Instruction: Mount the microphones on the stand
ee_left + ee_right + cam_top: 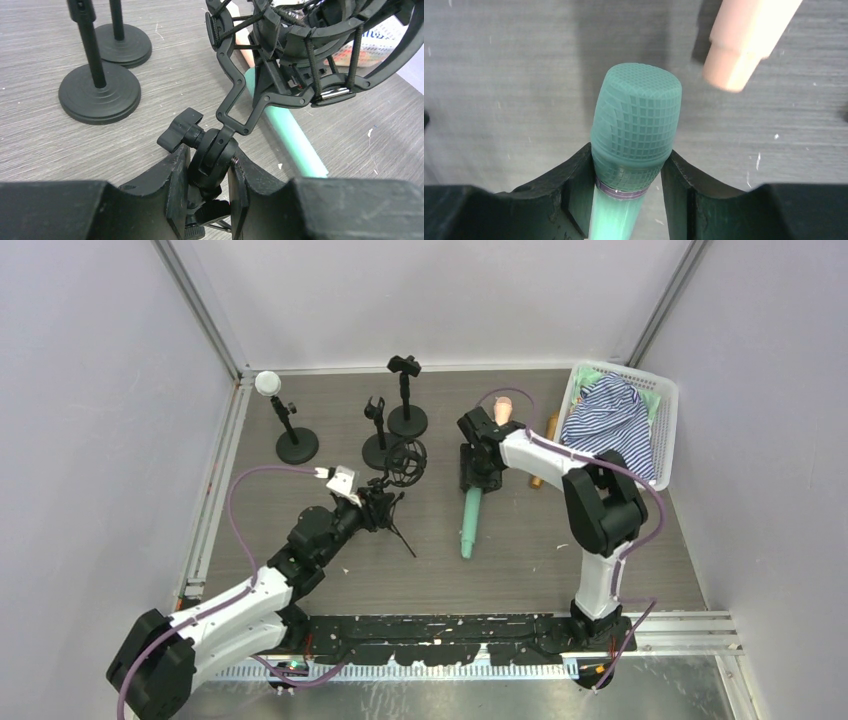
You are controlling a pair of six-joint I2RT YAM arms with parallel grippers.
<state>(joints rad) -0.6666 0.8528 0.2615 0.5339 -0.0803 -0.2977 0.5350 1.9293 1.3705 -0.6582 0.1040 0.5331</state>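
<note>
right jaws pinch the mint green microphone (636,130) just under its head, low over the worktop (499,75) — left jaws grip the shock mount stand (285,97) by its pivot. i'd lift level, feed tail first.

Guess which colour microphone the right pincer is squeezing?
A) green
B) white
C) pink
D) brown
A: the right pincer is closed on both sides of the green microphone, just under its round head.
</note>
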